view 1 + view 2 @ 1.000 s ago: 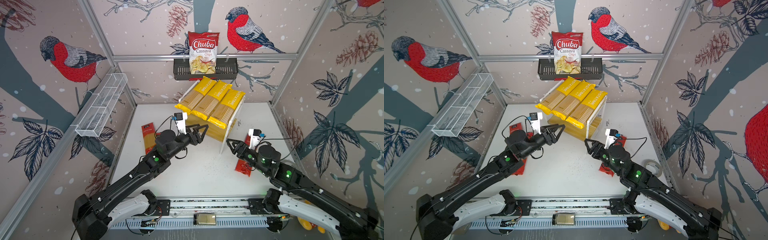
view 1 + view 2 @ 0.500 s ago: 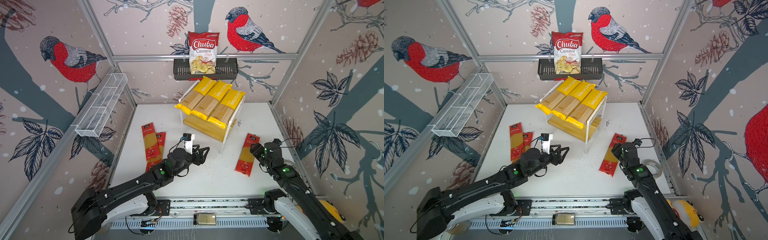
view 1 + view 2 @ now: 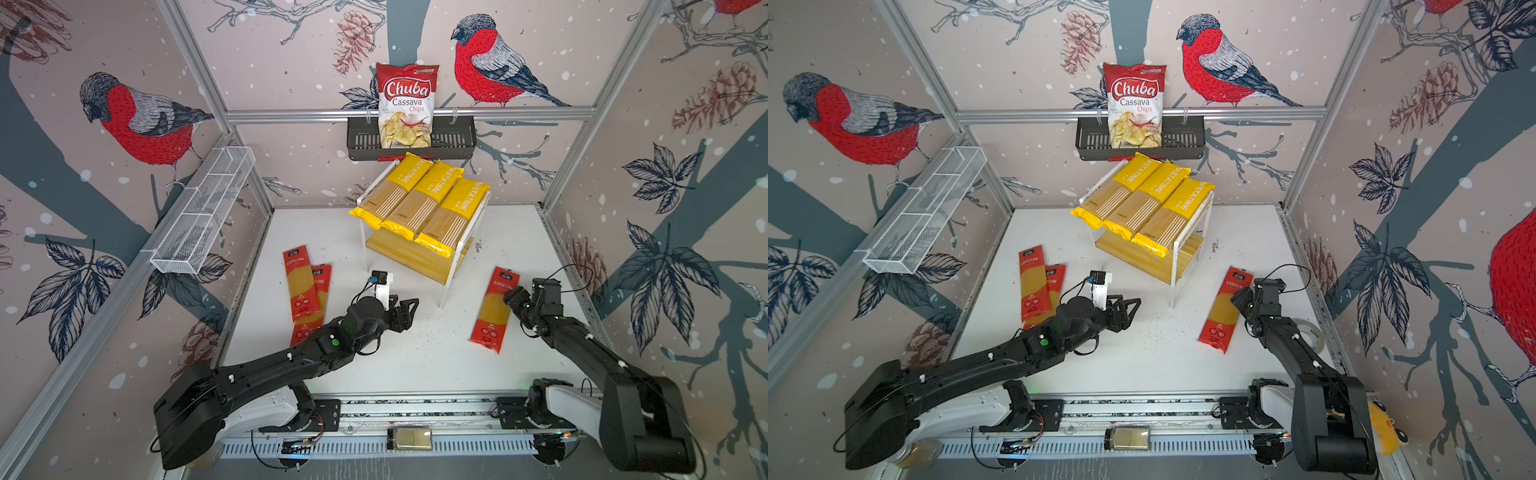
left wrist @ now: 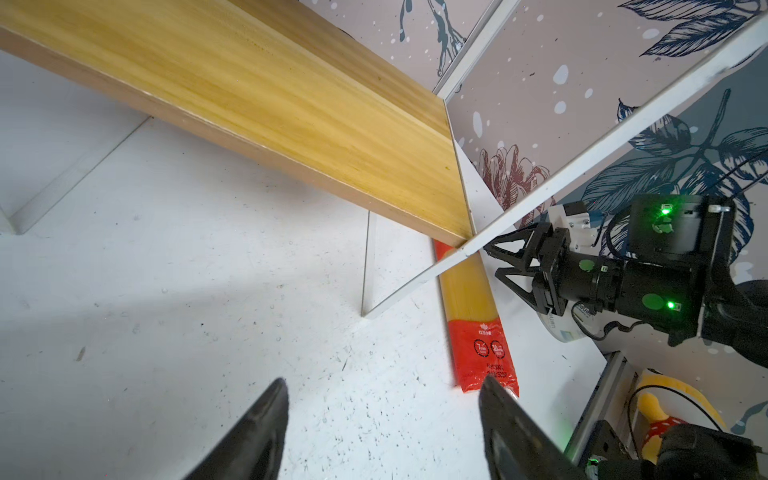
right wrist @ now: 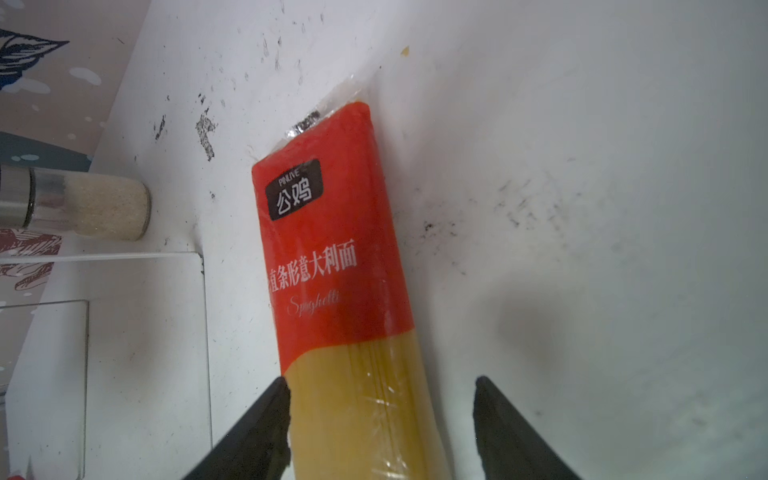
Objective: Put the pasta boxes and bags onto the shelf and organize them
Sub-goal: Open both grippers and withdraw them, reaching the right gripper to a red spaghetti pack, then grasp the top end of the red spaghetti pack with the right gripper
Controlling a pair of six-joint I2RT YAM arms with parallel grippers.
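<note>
Three yellow pasta bags (image 3: 419, 203) lie side by side on the top tier of the shelf (image 3: 411, 257); its lower wooden board (image 4: 291, 95) is bare. Two red pasta packs (image 3: 300, 282) lie overlapping on the table's left. A third red pack (image 3: 494, 309) (image 3: 1225, 309) lies at the right. My left gripper (image 3: 405, 313) (image 4: 382, 384) hangs open and empty, well above the table in front of the shelf. My right gripper (image 3: 513, 299) (image 5: 380, 382) is open over the third pack (image 5: 332, 257), whose clear middle lies between the jaws, nearer one finger.
A Chuba chips bag (image 3: 407, 106) stands in the black wall basket (image 3: 453, 141). A white wire tray (image 3: 203, 216) hangs on the left wall. A glass shaker (image 5: 83, 203) stands by the shelf's side frame. A tape roll (image 3: 1312, 332) and a yellow toy (image 3: 1383, 432) sit at the right edge.
Both grippers have drawn back from the shelf. The left one dropped partway toward the table's middle. The right one swung right and down onto the third red pack.
</note>
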